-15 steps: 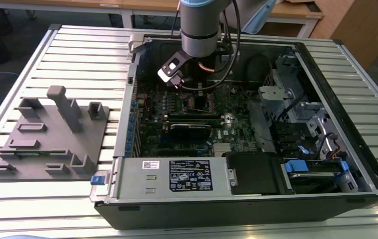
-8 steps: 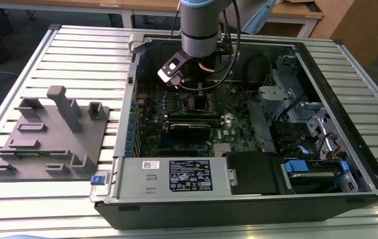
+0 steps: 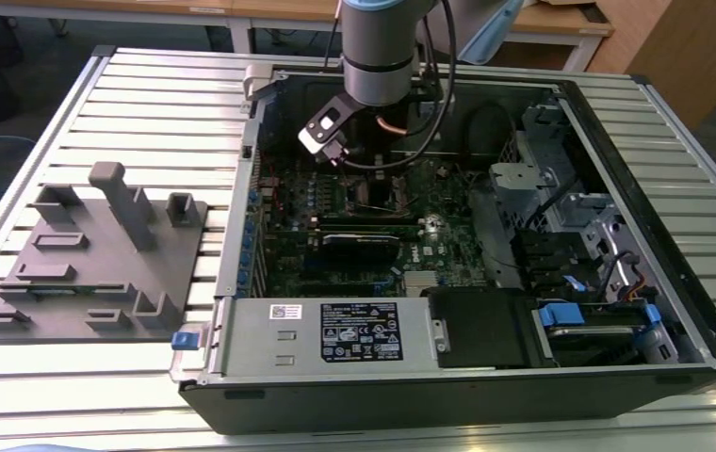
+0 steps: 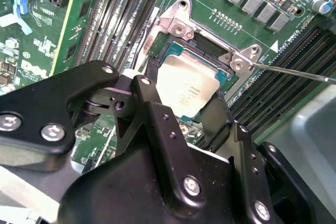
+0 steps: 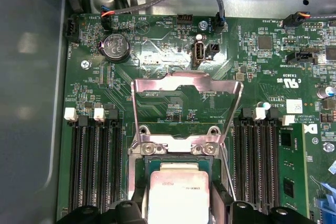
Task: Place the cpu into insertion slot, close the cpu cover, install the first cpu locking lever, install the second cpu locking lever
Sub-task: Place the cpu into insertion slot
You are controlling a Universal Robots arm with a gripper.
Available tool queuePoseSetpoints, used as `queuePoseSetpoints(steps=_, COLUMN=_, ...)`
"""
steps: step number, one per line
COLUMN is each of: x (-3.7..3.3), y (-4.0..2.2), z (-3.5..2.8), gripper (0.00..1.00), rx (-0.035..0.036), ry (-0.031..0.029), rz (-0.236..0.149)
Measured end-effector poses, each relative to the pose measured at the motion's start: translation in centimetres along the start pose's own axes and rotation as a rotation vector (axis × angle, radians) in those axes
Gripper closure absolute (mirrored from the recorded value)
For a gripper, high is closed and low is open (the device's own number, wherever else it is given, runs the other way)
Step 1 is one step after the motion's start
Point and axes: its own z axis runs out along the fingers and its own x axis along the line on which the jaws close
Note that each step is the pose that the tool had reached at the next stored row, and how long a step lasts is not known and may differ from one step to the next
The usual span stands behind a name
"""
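The cpu (image 4: 189,85), a flat square chip with a silver-tan top, lies level in or just over the insertion slot (image 4: 206,51); I cannot tell whether it is seated. My gripper (image 4: 185,92) is shut on the cpu, with a black finger (image 4: 149,90) against each of two opposite edges. In the first wrist view the cpu (image 5: 177,190) sits between the fingertips of the gripper (image 5: 178,205). The cpu cover (image 5: 184,83), a thin silvery frame, stands raised beyond the insertion slot (image 5: 176,149). A thin locking lever (image 4: 296,72) sticks out sideways. In the exterior view the gripper (image 3: 368,169) reaches down into the open computer case.
Long black memory slots (image 5: 94,166) flank the socket on both sides. A grey power supply box (image 3: 320,334) fills the case's near side. Drive bays and cables (image 3: 584,235) crowd the exterior view's right. A grey fixture plate (image 3: 94,273) lies on the slatted table at the exterior view's left.
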Motion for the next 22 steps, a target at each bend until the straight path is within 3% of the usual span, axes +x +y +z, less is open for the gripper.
queuePoseSetpoints(steps=4, x=-0.01, y=0.03, z=-0.35, gripper=0.41, rx=0.0001, ry=-0.0002, rz=0.000)
queuePoseSetpoints(steps=16, x=-0.01, y=0.01, z=-0.35, gripper=0.40, rx=-0.0004, ry=0.0007, rz=0.000)
queuePoseSetpoints(steps=19, x=-0.01, y=0.01, z=-0.35, gripper=0.29, rx=-0.0004, ry=0.0008, rz=0.000)
queuePoseSetpoints(steps=22, x=-0.01, y=0.00, z=-0.36, gripper=0.29, rx=-0.0004, ry=0.0009, rz=0.000)
